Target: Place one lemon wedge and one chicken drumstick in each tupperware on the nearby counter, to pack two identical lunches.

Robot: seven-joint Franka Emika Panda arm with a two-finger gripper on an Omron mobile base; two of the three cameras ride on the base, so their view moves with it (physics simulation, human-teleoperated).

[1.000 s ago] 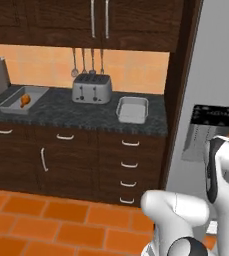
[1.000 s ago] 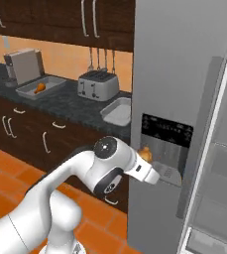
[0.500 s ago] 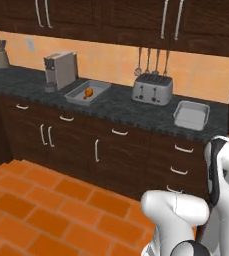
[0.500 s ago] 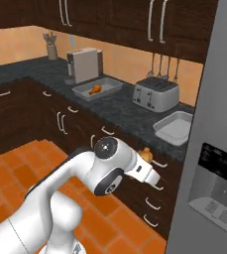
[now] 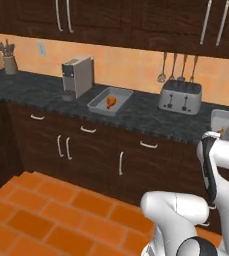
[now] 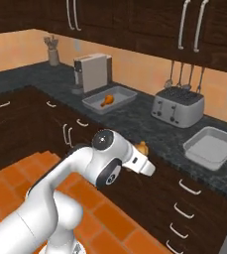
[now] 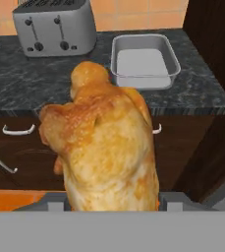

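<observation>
Chicken drumstick (image 7: 106, 147) clamped between fingers, views swung from fridge toward counter (image 5: 136, 117), tupperware (image 7: 143, 61) ahead.

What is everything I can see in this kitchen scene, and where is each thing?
chicken drumstick: two, orange-brown; one lies in the left tupperware, one is held at the gripper.
tupperware: two, light grey, on the counter; one left of the toaster, one right of it, with nothing in it.
toaster: one, steel, on the counter between the containers.
coffee machine: one, grey, left of the left tupperware.
utensil pot: one, grey, at the counter's far left.
hanging utensils: four, silver, on the wall above the toaster.
counter: one, black speckled, over dark drawers.
floor: orange tiles.
gripper: one, white, shut on the drumstick, in front of the drawers.
</observation>
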